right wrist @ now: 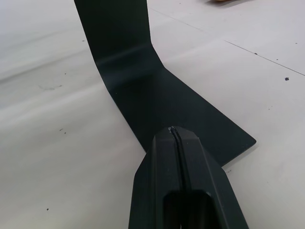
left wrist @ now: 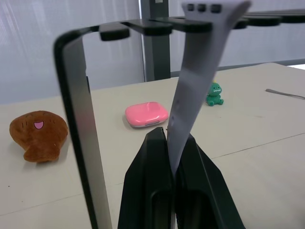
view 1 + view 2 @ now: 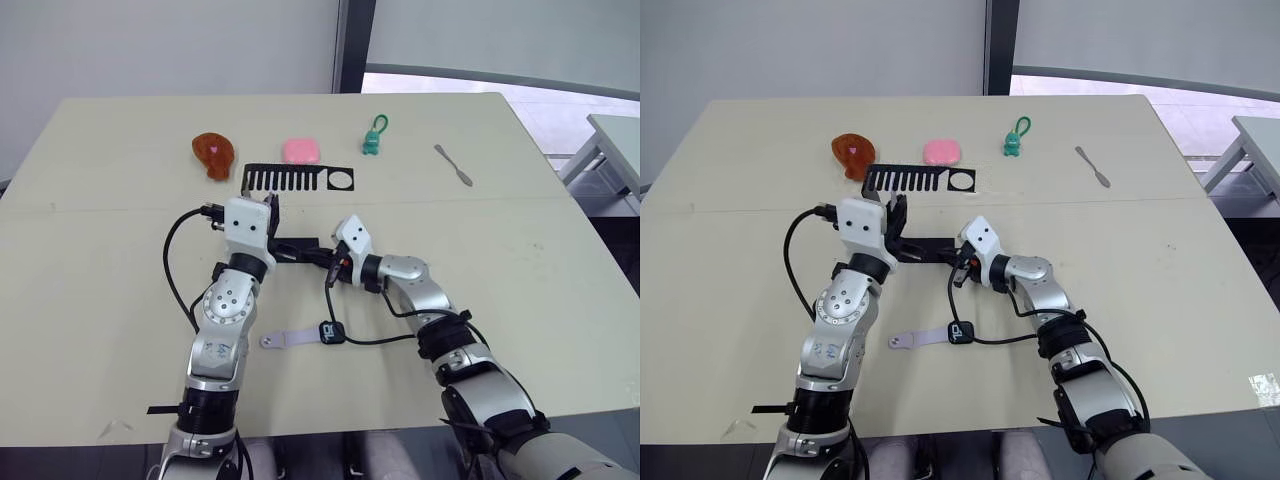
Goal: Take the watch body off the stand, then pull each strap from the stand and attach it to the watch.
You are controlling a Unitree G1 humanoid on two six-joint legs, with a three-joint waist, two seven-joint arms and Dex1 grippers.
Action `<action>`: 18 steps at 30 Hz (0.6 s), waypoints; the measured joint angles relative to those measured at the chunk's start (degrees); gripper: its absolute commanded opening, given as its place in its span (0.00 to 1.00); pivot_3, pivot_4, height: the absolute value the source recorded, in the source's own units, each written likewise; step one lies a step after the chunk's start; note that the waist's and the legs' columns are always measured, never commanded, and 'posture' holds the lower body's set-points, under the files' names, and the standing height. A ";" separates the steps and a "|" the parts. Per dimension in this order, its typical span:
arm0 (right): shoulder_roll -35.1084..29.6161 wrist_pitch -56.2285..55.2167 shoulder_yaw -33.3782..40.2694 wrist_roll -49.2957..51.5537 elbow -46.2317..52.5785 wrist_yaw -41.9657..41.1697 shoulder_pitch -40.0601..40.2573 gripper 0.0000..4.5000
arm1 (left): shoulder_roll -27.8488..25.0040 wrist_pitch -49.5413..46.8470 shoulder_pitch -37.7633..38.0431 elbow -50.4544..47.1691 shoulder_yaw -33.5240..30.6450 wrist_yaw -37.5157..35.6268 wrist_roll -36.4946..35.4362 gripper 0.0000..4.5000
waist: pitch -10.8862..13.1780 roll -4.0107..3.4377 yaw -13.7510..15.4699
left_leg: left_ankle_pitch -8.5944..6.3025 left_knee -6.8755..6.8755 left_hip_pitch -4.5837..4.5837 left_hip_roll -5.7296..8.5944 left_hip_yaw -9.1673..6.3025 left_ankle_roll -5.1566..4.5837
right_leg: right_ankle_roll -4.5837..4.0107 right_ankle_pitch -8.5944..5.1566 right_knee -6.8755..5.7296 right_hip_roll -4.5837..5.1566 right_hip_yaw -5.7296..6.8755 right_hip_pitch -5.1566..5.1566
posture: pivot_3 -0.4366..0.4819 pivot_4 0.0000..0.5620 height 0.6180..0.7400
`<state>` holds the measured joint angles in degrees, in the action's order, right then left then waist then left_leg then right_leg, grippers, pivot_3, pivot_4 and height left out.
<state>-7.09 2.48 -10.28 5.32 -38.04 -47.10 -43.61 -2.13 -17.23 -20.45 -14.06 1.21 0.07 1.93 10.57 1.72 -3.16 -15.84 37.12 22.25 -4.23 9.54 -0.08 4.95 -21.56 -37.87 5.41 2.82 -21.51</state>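
Both head eyes look steeply down from behind the arms over the same table [image 3: 90, 300], while each wrist camera sits low and close behind its fingers, both sharing the black stand [image 2: 76, 119].

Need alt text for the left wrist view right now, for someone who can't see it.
The left gripper is shut on a pale strap that hangs from the slotted top bar of the black stand. Behind, on the table, lie a brown plush toy, a pink case and a green figure.
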 measured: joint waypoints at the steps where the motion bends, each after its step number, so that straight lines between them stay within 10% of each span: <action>1: 0.08 0.02 0.00 0.00 0.31 0.02 0.26 0.00 | 0.15 -0.52 0.00 -0.32 0.07 -0.16 -0.05 0.01 | 0.00 0.00 0.00 | 0.00 0.00 0.00 0.00 0.00 0.00 | 0.00 0.00 0.00 0.00 0.00 0.00 | 0.48 0.27 1.00; 18: 0.96 1.32 -0.63 0.00 2.77 0.03 1.80 0.00 | 0.78 -2.07 3.39 -4.69 0.99 -0.71 0.01 0.01 | 0.00 0.00 0.12 | 0.00 -0.02 0.00 0.00 -0.01 0.00 | 0.00 0.00 0.02 0.01 0.00 0.01 | 0.48 0.27 1.00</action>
<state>-6.13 3.80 -10.91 5.32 -35.27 -47.07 -41.81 -1.35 -19.30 -17.06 -18.75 2.19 -0.64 1.94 10.56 1.73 -3.04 -15.85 37.10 22.25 -4.22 9.53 -0.08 4.95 -21.56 -37.85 5.42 2.82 -21.51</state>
